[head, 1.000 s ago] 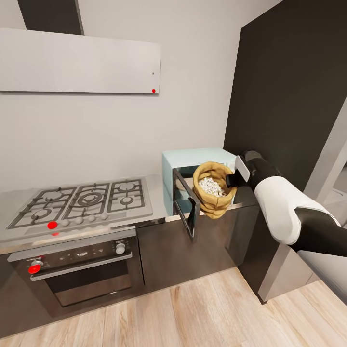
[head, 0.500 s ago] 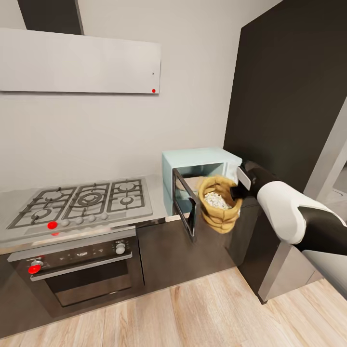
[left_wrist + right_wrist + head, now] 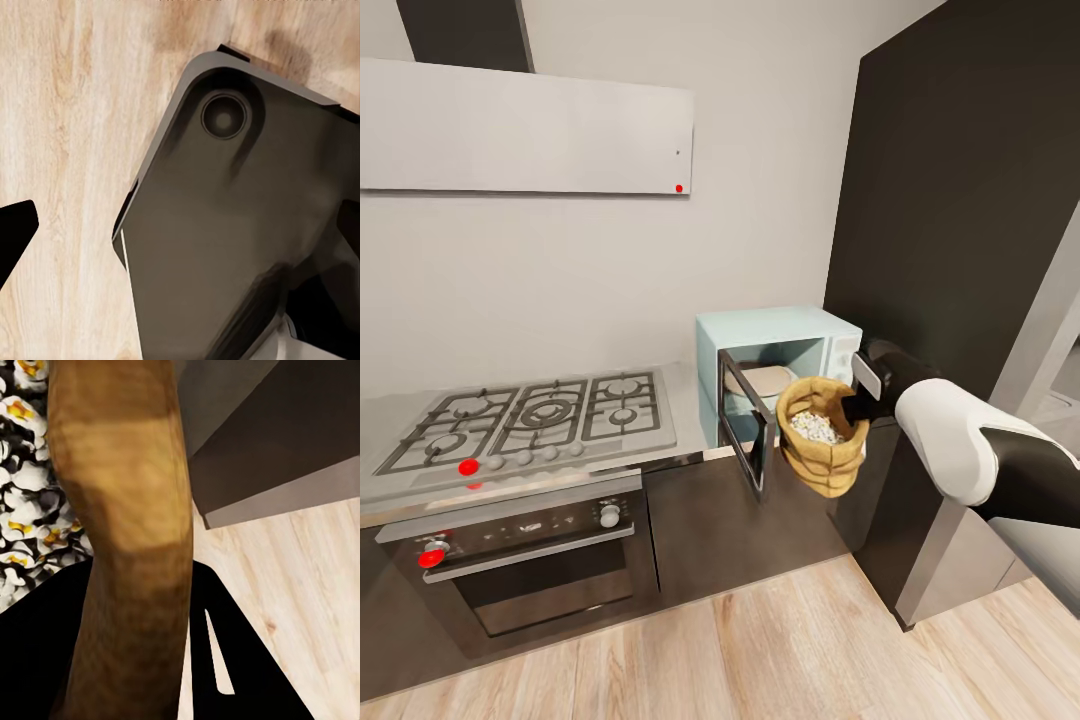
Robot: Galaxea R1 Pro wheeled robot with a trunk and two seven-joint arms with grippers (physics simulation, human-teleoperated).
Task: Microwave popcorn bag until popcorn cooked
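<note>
My right gripper is shut on the rolled rim of the mustard-tan popcorn bag. The bag hangs in the air just in front of the mint-blue microwave, past the countertop edge. The microwave's dark glass door stands open toward me and a pale plate shows inside. White puffed popcorn fills the bag; the right wrist view shows the popcorn beside the bag's rim, clamped between the black fingers. My left gripper hangs open over the wood floor.
A steel gas hob and built-in oven sit left of the microwave. A tall dark cabinet rises right of it. A grey hood hangs on the wall. My dark base lies under the left gripper.
My right gripper has carried the bag down and outward, from the microwave opening to a lower spot in front of the open door. The opening and the plate inside now show.
</note>
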